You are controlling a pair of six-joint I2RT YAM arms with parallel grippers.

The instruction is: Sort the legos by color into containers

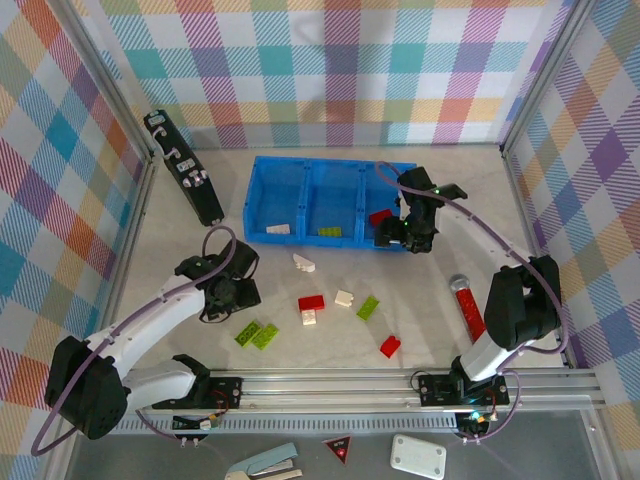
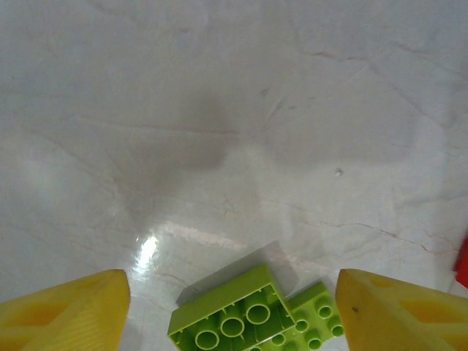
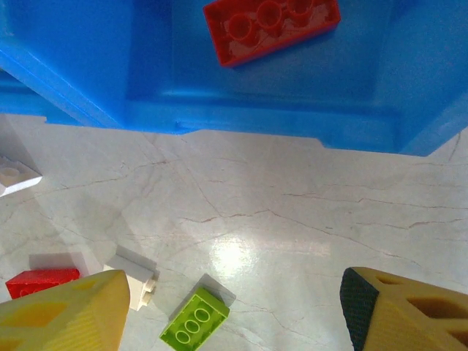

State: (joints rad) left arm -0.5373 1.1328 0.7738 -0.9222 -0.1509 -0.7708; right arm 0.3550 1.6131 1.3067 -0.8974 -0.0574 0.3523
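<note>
The blue tray (image 1: 330, 165) lies at the back, with a white lego (image 1: 278, 229) in its left compartment, a green one (image 1: 330, 232) in the middle and a red one (image 1: 380, 216) on the right. My left gripper (image 1: 236, 294) hangs open and empty over two lime legos (image 1: 257, 335) on the table. In the left wrist view the gripper (image 2: 232, 292) frames them: one upside down (image 2: 232, 316), one studs up (image 2: 316, 325). My right gripper (image 1: 394, 238) is open and empty at the tray's front wall (image 3: 241, 121), with the red lego (image 3: 270, 25) inside beyond it.
Loose legos lie mid-table: white (image 1: 303, 263), red (image 1: 311, 302), white (image 1: 309, 318), white (image 1: 344, 298), green (image 1: 368, 308), red (image 1: 390, 346). A black bar (image 1: 185, 180) leans at the back left. A long red strip (image 1: 468, 308) lies near the right arm.
</note>
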